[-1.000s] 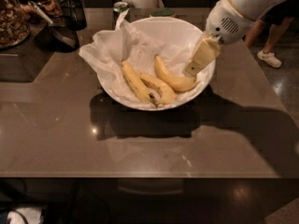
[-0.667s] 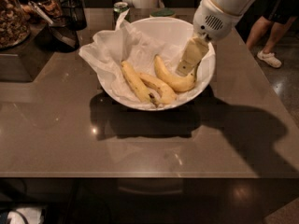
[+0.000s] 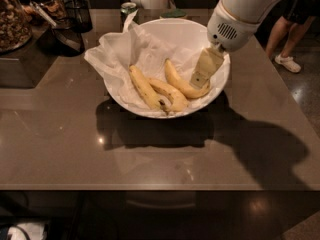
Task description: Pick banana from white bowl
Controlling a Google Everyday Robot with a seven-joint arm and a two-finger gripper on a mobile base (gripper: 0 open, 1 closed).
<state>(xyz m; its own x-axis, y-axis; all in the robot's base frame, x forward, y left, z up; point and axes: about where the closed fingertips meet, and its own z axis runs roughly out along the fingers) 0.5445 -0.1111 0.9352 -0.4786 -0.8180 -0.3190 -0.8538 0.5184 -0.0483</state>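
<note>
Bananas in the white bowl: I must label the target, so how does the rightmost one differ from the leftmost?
The rightmost banana is thick and strongly curved; the leftmost banana is slim and nearly straight. The rightmost ends beside the gripper, which is inside the white bowl at its right; the leftmost lies apart from it. Both are yellow.

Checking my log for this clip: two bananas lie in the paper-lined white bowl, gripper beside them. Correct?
No. The camera view shows three: the curved banana, a slim banana and a stubby banana lie in the paper-lined white bowl, gripper beside them.
</note>
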